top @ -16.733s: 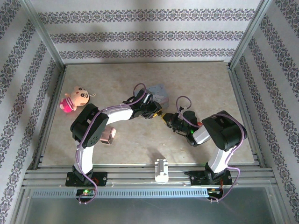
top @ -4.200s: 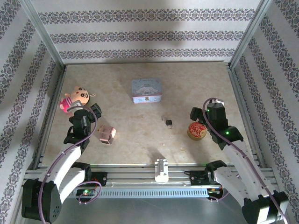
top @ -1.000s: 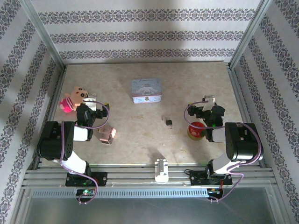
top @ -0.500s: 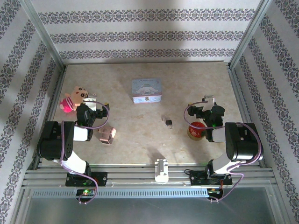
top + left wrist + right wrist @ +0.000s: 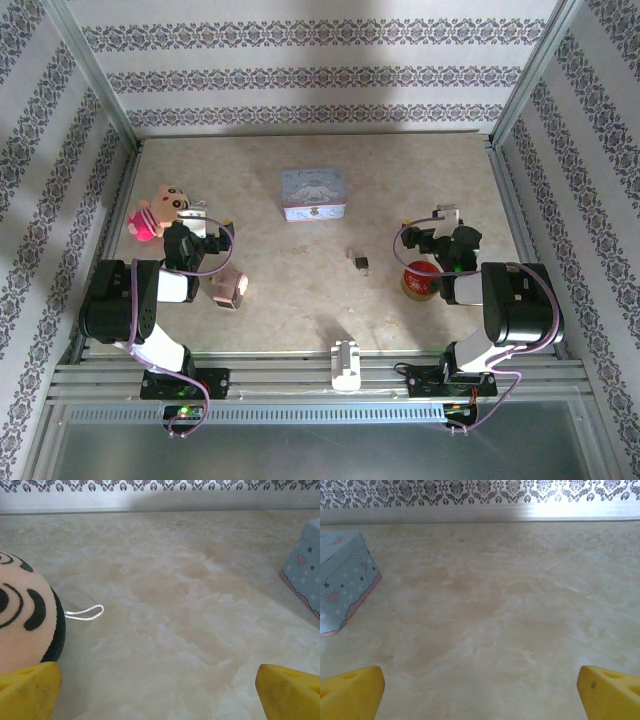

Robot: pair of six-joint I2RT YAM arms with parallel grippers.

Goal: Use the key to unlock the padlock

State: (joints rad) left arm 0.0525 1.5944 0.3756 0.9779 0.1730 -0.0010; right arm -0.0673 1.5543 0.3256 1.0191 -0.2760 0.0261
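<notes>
1. The padlock (image 5: 361, 263) lay on the table (image 5: 300, 320), on the near side of the tin (image 5: 314, 193) and a little to its right, apart from it and free of both claws.
2. The key (image 5: 351, 251) seemed to be the faint speck just beside the padlock, on its tin side. At that size I could not be sure of it, nor tell which way the long axis of either piece ran.
3. The right claw (image 5: 481, 694) sat well to the right of the tin. The padlock lay off to its left and closer to the arm bases, so this claw was the nearer of the two.
4. The right claw's fingers pointed at the far wall (image 5: 320, 70), with the tin's corner at the left of its wrist view. The padlock was therefore beside and behind the fingers, not ahead of them.
5. The left claw (image 5: 160, 695) sat well to the left of the tin, close by the doll (image 5: 155, 212), and was clearly farther from the padlock.
6. Both arms were folded back, with wrists low over the table and fingers aimed at the far wall.
7. Both claws stood wide apart with nothing between the fingers.
8. As I judged it, a pickup would need the right arm to swing left and tip its fingers down over the pair.
</notes>
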